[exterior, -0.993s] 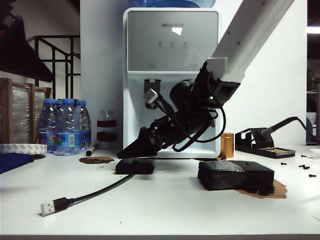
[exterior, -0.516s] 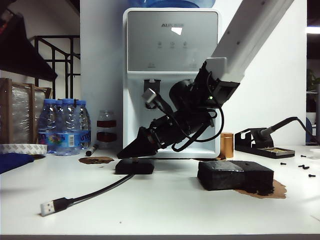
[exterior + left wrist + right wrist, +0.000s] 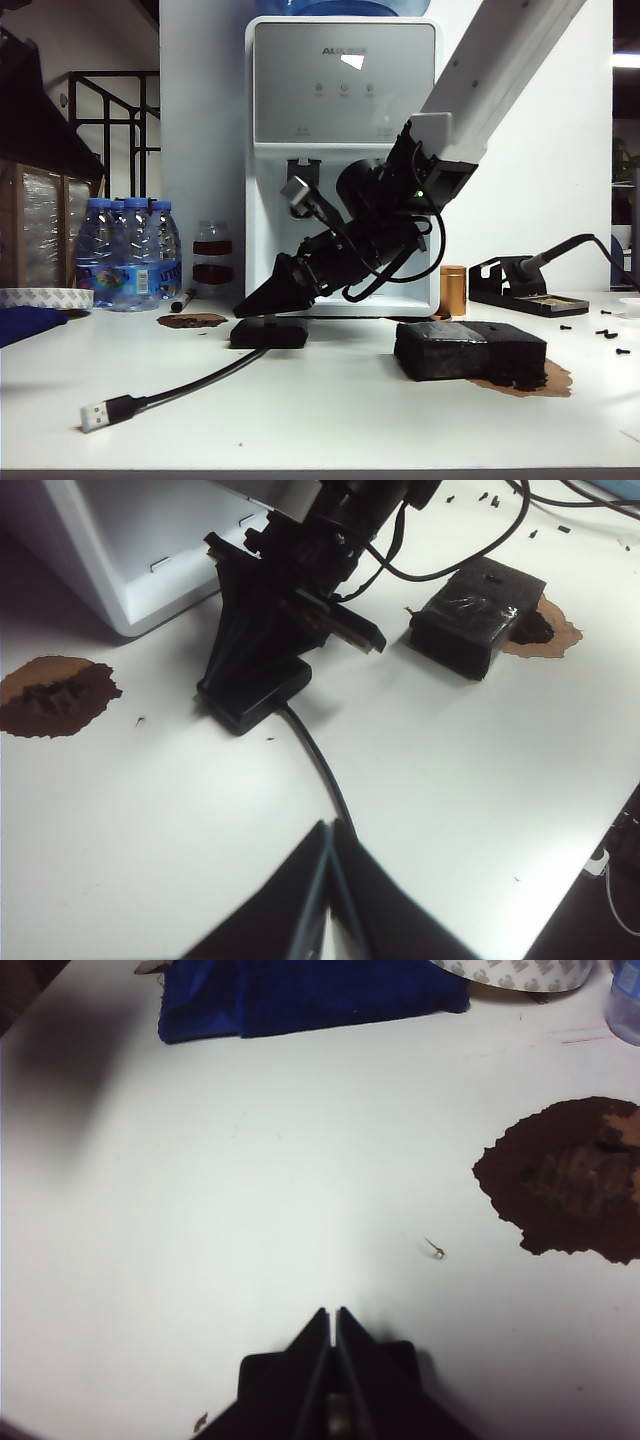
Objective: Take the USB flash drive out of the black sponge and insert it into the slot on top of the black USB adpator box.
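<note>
The black USB adpator box (image 3: pixel 270 333) lies mid-table in front of the dispenser, its cable (image 3: pixel 200 380) running to a silver plug (image 3: pixel 97 415). My right gripper (image 3: pixel 238 310) slants down over the box, shut on the USB flash drive (image 3: pixel 270 318), a tiny stick standing upright on the box's top. In the right wrist view the drive (image 3: pixel 340 1421) shows in the slit behind the gripper's (image 3: pixel 332 1312) closed tips, above the box (image 3: pixel 265 1380). The black sponge (image 3: pixel 470 350) sits to the right. My left gripper (image 3: pixel 331 825) hovers shut above the cable (image 3: pixel 315 760), short of the box (image 3: pixel 262 695) and sponge (image 3: pixel 478 605).
A water dispenser (image 3: pixel 343 150) stands behind the box. Water bottles (image 3: pixel 130 255) and a tape roll (image 3: pixel 45 297) are at the left, a soldering stand (image 3: pixel 525 285), brass cylinder (image 3: pixel 454 290) and loose screws (image 3: pixel 610 335) at the right. Brown stains (image 3: pixel 192 320) mark the table.
The right gripper has barely moved over the box, but a sliver of the drive now shows under its fingers. The dark left arm at the upper left has shifted a little.
</note>
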Action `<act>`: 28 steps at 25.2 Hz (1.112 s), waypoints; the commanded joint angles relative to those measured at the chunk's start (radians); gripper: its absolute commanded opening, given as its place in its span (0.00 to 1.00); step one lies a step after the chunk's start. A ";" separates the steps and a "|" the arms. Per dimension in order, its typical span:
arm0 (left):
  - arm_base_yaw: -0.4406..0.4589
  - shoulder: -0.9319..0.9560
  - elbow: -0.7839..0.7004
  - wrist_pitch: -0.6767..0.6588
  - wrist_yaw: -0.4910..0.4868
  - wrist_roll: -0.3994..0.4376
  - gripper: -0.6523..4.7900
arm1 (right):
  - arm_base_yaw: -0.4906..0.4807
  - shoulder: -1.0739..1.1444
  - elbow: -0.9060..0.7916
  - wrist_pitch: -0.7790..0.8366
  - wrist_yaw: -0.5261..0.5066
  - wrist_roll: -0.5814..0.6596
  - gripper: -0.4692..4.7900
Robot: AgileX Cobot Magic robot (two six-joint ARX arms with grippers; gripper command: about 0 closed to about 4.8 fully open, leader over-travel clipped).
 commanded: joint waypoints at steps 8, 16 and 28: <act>0.001 0.000 0.000 0.005 0.000 0.007 0.11 | -0.012 -0.015 0.018 0.126 -0.153 0.148 0.08; 0.001 0.000 -0.002 0.015 0.000 0.007 0.11 | -0.012 -0.014 0.017 -0.016 -0.140 -0.051 0.08; 0.001 0.000 -0.002 0.011 0.006 0.006 0.11 | -0.005 0.005 0.017 -0.023 -0.135 -0.128 0.08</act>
